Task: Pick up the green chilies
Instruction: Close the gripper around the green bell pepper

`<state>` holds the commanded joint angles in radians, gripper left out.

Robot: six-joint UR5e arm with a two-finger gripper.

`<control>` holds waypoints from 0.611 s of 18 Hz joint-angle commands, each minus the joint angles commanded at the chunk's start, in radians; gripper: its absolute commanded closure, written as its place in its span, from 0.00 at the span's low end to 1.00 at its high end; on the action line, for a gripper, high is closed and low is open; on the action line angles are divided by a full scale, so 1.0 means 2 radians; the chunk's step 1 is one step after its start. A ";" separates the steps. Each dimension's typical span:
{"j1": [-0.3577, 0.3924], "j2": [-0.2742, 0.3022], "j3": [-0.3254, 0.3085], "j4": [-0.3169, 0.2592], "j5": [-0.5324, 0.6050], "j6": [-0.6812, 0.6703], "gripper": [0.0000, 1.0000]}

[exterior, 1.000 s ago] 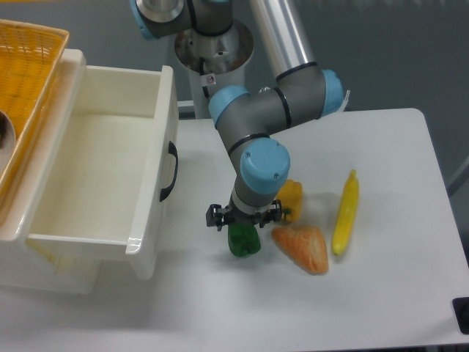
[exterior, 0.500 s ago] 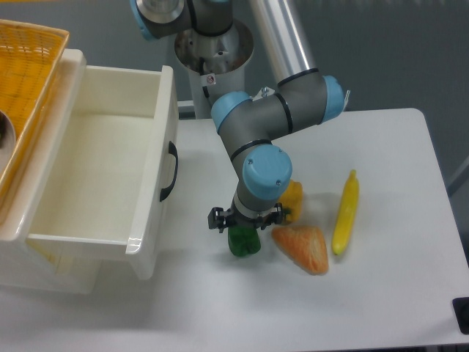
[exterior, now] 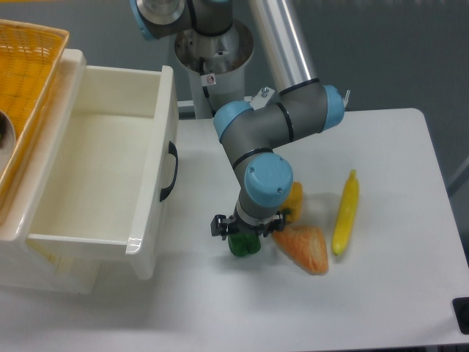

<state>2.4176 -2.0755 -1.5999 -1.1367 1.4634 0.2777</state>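
- The green chilies sit on the white table (exterior: 381, 293), a little right of and below the picture's middle. Only the lower part shows under the gripper; it is blocky, with no clear long axis, and which way its top points cannot be told.
- The gripper (exterior: 246, 229) is right on top of the green piece, its black parts showing at either side of the piece's upper half. The jaws stand wide apart and are not clamped on the piece.
- At 3 o'clock from the green piece, just beside it, lies an orange wedge (exterior: 303, 249). A yellow pepper (exterior: 294, 199) shows at 1 o'clock, half hidden behind the wrist.
- Further toward 3 o'clock, apart from the wedge, a long yellow piece (exterior: 345, 213) lies nearly upright in the picture.
- At 9 o'clock stands an open white drawer (exterior: 95, 176) with a black handle (exterior: 170, 172) facing the arm.
- An orange basket (exterior: 26, 81) sits at the top left, above the drawer unit.
- Behind the table is a plain grey wall (exterior: 396, 51).
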 joint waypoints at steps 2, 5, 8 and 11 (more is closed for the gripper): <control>0.000 -0.002 -0.001 0.001 -0.001 0.000 0.00; -0.002 -0.009 -0.002 0.002 0.000 0.000 0.00; -0.003 -0.011 -0.003 0.004 0.000 0.000 0.00; -0.003 -0.011 -0.004 0.004 0.000 -0.002 0.00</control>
<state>2.4114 -2.0970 -1.6076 -1.1290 1.4634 0.2746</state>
